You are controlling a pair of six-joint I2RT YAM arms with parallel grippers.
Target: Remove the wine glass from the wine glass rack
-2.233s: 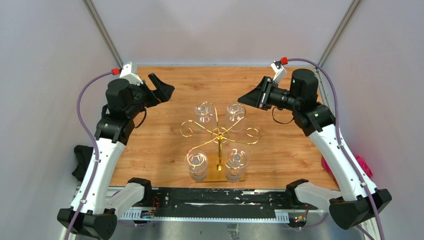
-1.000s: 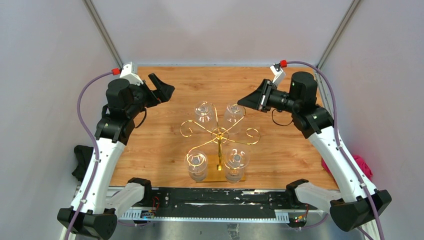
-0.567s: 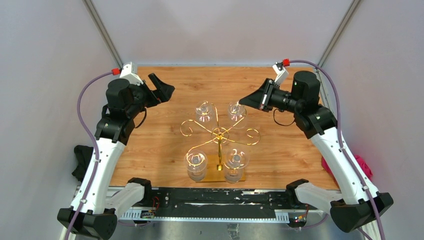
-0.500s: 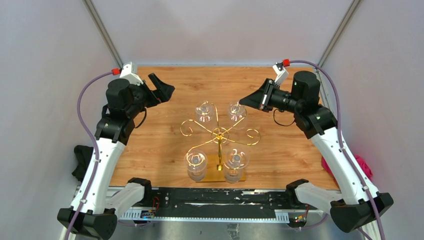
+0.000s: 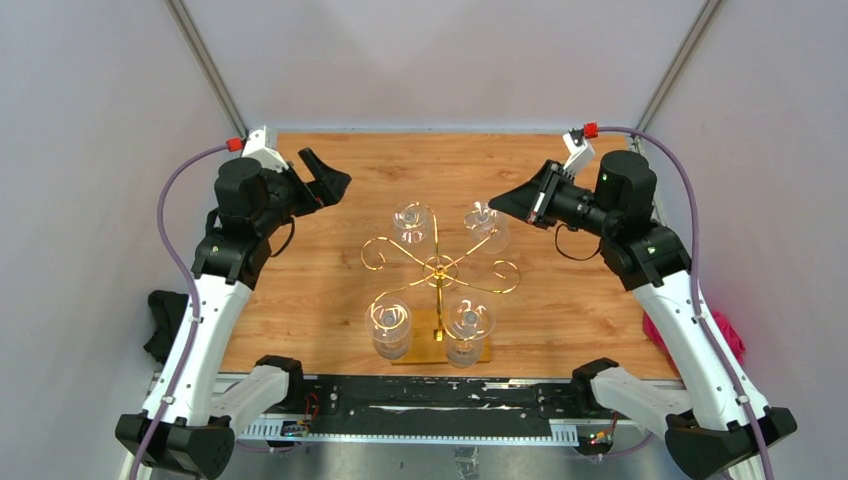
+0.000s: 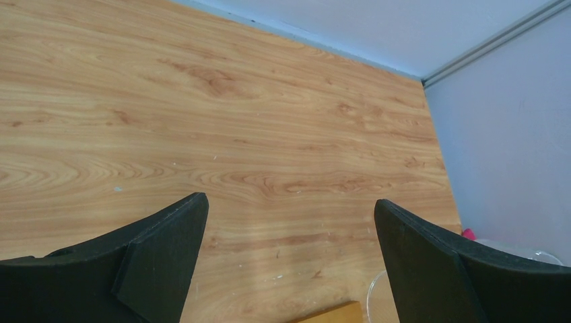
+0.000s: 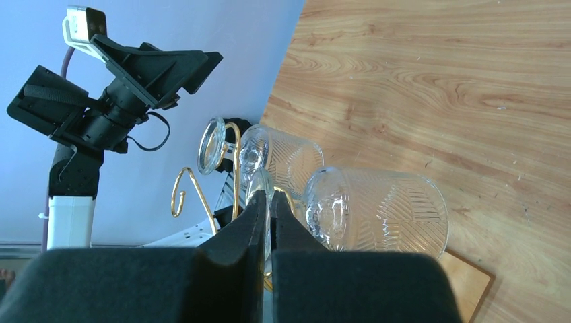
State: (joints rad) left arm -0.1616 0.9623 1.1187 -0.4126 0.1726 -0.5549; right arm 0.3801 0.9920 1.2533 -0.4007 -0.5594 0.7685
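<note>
Wooden table (image 5: 330, 285) carrying gold wire wine glass rack (image 5: 438, 268). Right pincer (image 7: 268, 202) clamps the foot of a clear ribbed wine glass (image 5: 487, 230) at the rack's far-right arm. Left pincer (image 6: 288, 202) gapes, well apart.

Top camera: high behind my bases, looks down on the whole table (image 5: 320, 300). Left wrist: close over table. Right wrist: close, tilted, shares wine glass rack (image 5: 440, 268) with top.

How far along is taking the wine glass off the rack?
Done: the right fingers are shut on the foot of the far-right wine glass. In hand: that glass hangs near the outer end of its arm, not yet clear of the wine glass rack. To do: pulling it free. The left fingers stand open, away from the rack.
</note>
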